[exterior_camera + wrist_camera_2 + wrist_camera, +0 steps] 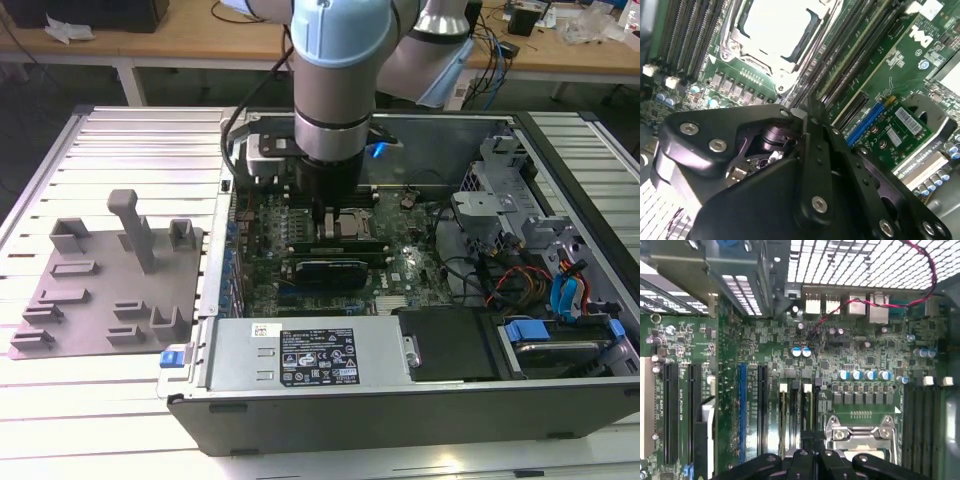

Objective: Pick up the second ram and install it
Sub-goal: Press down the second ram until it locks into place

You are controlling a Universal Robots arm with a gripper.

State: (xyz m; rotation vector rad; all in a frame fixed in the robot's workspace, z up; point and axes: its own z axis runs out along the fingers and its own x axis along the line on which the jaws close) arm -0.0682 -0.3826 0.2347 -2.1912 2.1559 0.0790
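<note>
Fixture plate (100, 270) lies at the exterior view's left, beside the open case (560, 130). Inside it, the gripper (325, 222) hangs low over the slots (790, 415) just beside the socket (775, 30). In the second wrist view its tips are drawn together; whether they pinch anything is hidden. A pale green edge standing in one slot looks like the second ram (856, 54), with the tips at its near end. I judge the stick light, stiff and thin, easily cracked or bent. It is best held by its short end edges, off chips and contacts. Drive bays (560, 300) sit rightmost.
</note>
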